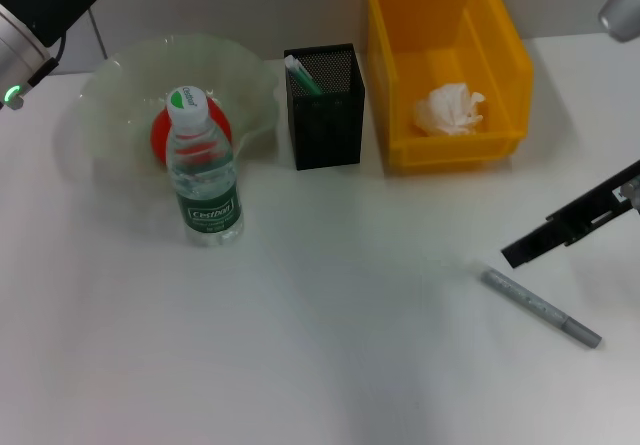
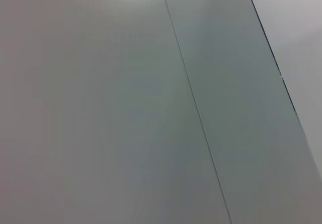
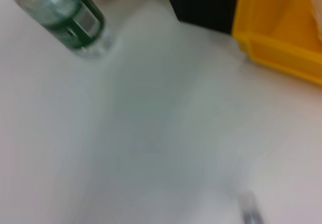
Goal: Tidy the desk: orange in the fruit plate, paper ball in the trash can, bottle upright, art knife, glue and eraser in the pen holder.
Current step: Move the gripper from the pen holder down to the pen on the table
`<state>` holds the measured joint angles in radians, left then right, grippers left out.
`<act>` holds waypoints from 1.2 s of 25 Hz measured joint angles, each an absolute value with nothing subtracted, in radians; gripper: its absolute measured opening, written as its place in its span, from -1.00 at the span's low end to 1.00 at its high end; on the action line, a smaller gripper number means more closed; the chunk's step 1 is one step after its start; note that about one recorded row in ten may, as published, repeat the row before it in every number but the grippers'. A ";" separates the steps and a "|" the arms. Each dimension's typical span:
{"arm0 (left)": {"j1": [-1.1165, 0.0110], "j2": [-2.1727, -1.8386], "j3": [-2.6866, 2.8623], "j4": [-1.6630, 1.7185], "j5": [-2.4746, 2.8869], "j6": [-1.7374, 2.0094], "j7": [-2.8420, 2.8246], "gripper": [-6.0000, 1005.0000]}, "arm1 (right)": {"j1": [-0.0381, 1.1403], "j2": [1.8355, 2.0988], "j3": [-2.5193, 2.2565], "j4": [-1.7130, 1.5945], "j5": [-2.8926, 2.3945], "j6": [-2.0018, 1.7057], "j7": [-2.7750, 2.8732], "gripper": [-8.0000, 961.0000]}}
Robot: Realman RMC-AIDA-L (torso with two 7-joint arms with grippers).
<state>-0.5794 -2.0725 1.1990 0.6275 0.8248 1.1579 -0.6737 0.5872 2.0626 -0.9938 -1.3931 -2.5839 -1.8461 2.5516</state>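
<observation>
A clear water bottle (image 1: 203, 170) with a green label stands upright in front of the clear fruit plate (image 1: 110, 95), which holds the orange (image 1: 160, 135). The black mesh pen holder (image 1: 325, 110) has a green and white stick (image 1: 301, 73) in it. The white paper ball (image 1: 450, 110) lies in the yellow bin (image 1: 500, 45). The grey art knife (image 1: 540, 308) lies flat on the table at the right. My right gripper (image 1: 520, 250) hangs just above and beyond the knife, apart from it. The left arm (image 1: 25, 15) is parked at the far left. No eraser is in view.
The right wrist view shows the bottle (image 3: 65, 12), the pen holder (image 3: 201, 2), the yellow bin (image 3: 282, 27) and the knife's end (image 3: 250, 214). The left wrist view shows only a grey wall. White tabletop (image 1: 320, 345) fills the front.
</observation>
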 joint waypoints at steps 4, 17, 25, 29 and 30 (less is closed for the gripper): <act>-0.586 -2.072 1.204 0.627 0.825 1.158 -0.673 0.41 | 0.592 2.069 -1.023 -1.387 -2.636 -1.861 2.558 0.24; -0.589 -2.074 1.207 0.628 0.825 1.159 -0.673 0.41 | 0.648 2.075 -1.087 -1.237 -2.755 -1.799 2.560 0.24; -0.589 -2.074 1.207 0.629 0.825 1.159 -0.673 0.41 | 0.677 2.076 -1.126 -1.211 -2.814 -1.780 2.560 0.24; -0.589 -2.074 1.207 0.629 0.825 1.160 -0.673 0.41 | 0.708 2.075 -1.133 -1.156 -2.816 -1.757 2.558 0.24; -0.589 -2.074 1.207 0.628 0.825 1.161 -0.673 0.41 | 0.708 2.075 -1.133 -1.156 -2.816 -1.757 2.558 0.24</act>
